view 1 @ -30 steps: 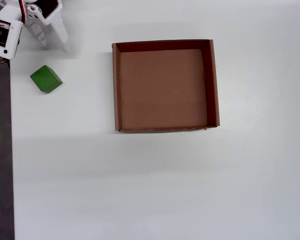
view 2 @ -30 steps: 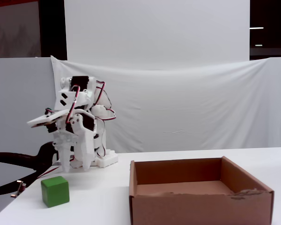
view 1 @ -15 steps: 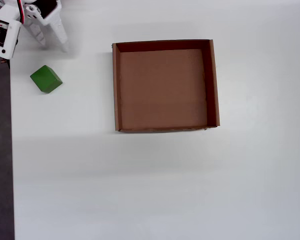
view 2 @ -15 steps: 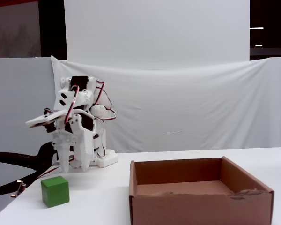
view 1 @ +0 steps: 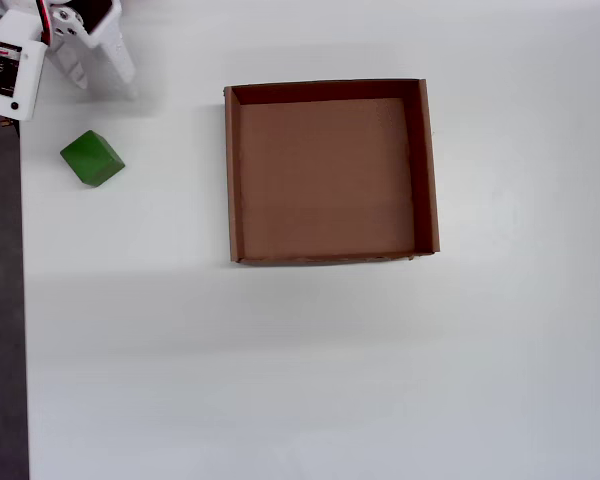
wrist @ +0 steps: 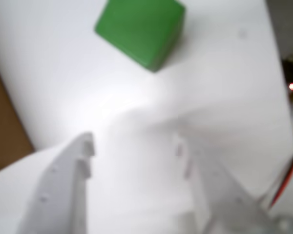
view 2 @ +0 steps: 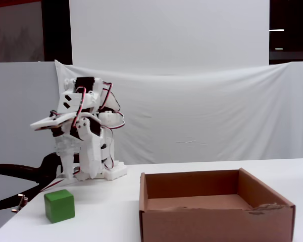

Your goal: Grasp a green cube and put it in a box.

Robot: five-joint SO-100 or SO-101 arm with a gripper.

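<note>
Nothing done yet: green cube (view 1: pixel 92 159) on the table, well apart from empty box (view 1: pixel 429 170); gripper (wrist: pixel 134 146) spread, holding nothing.

The wrist view is soft and out of focus. The green cube (wrist: pixel 139 30) is cut off by the top edge, and a brown strip at the left edge is too cropped to identify. The pincer (wrist: pixel 134 144) fingers blur into the white worktop (wrist: pixel 224 73). In the overhead view the arm (view 1: pixel 50 50) is cropped at the top-left corner.
</note>
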